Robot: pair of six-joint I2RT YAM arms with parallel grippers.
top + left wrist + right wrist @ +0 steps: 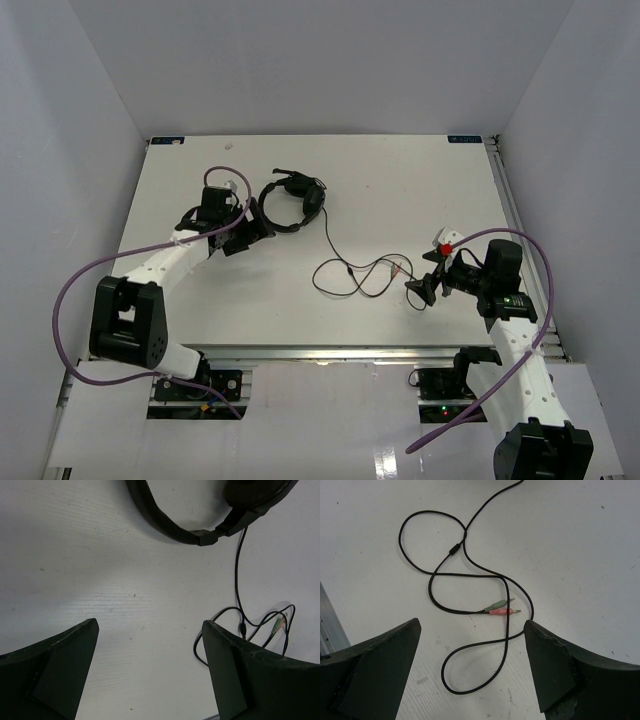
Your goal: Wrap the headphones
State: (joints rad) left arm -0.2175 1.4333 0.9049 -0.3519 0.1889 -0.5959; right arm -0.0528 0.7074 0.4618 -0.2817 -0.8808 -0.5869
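Lying just beyond left jaws, headphones; cord loops before right jaws.

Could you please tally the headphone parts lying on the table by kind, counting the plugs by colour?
Headset: 1
Cord: 1
Green plug: 1
Pink plug: 1
Total: 4

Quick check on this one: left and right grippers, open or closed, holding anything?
Left gripper: open, empty, headphones just ahead of it.
Right gripper: open, empty, over the loose cord.
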